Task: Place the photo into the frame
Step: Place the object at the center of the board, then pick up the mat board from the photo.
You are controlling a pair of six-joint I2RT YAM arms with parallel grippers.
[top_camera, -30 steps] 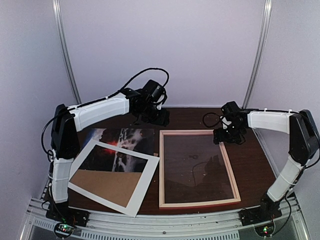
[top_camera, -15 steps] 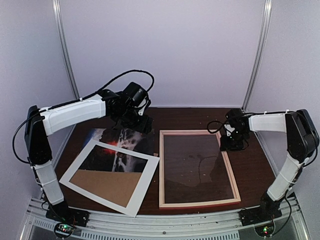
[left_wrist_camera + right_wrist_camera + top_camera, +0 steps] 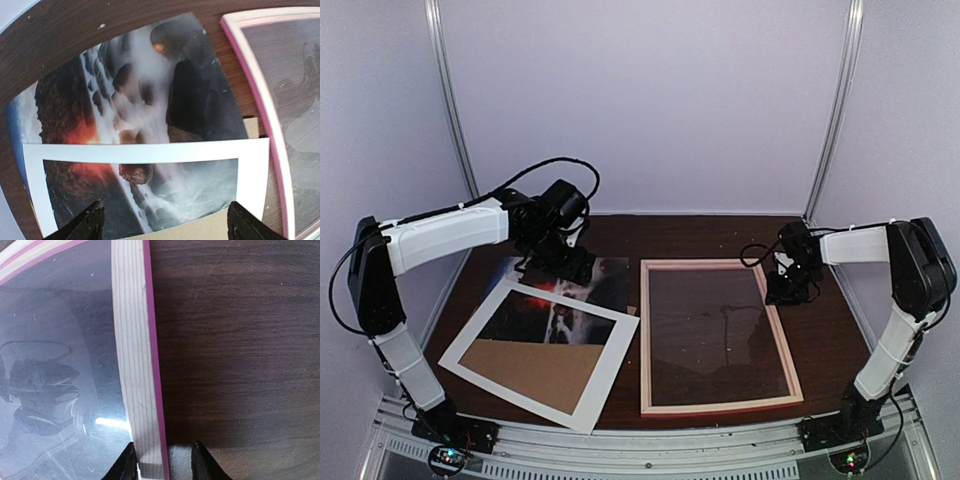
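Note:
The photo [image 3: 588, 283] lies flat at the back left, a dark print of rocks and mist with an orange glow [image 3: 150, 90]. A white mat [image 3: 600, 355] covers its near part. My left gripper [image 3: 570, 266] hovers over the photo's far part, open, with both fingertips [image 3: 86, 226] apart over the mat's window and nothing between them [image 3: 165, 227]. The frame [image 3: 644, 340] lies right of centre, pale wood with a pink rim. My right gripper [image 3: 790, 291] straddles its right rail [image 3: 134, 365]; one finger [image 3: 125, 466] meets the inner edge, and a small gap shows at the other side [image 3: 164, 467].
Brown cardboard [image 3: 530, 372] shows through the mat's window [image 3: 150, 152] at the near left. The frame's left rail [image 3: 256, 100] runs close beside the photo's right edge. Dark wood table [image 3: 240, 350] lies bare right of the frame. White booth walls enclose the back.
The left arm swung left and lower over the photo, and its jaws widened. The right gripper shifted right onto the frame's right rail while its jaws narrowed around it.

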